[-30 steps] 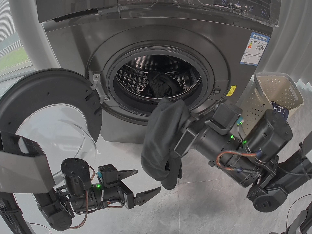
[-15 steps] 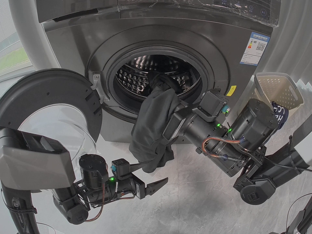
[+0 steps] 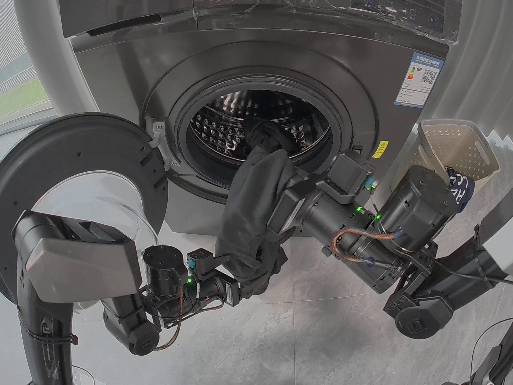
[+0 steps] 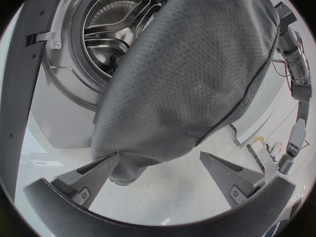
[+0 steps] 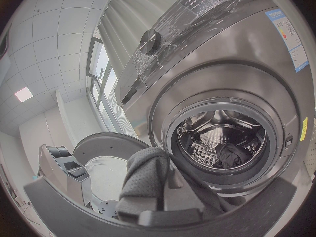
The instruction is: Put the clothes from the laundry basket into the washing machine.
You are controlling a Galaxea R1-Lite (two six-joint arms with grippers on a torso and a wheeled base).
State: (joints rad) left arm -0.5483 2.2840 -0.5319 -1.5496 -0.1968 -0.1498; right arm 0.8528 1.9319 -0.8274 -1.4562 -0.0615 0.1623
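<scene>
The washing machine [image 3: 133,76] has its door [image 3: 69,145] open on the left; the laundry basket [image 3: 459,145] sits right. A black cloth [image 3: 264,135] lies in the drum. My right gripper [image 5: 171,195] pinches a bumpy grey cloth [image 3: 251,215] hanging near the opening; my left gripper [image 4: 159,158] gapes wide beneath it.

washing machine [image 3: 133,76]: dark metallic grey shell. door [image 3: 80,140]: charcoal ring round clear glass. drum [image 3: 219,129]: bright steel, regular rows of punched holes. mesh garment [image 3: 256,204]: dark grey, fine dimpled weave all over. garment in drum [image 3: 264,132]: plain black. laundry basket [image 3: 454,145]: cream, grid of small cut-outs on the walls. cloth in basket [image 3: 462,185]: navy with white markings. label [image 3: 419,79]: blue and white with coloured bars. sticker [image 3: 380,149]: yellow. floor [image 3: 320,338]: pale grey, faint marbling.
</scene>
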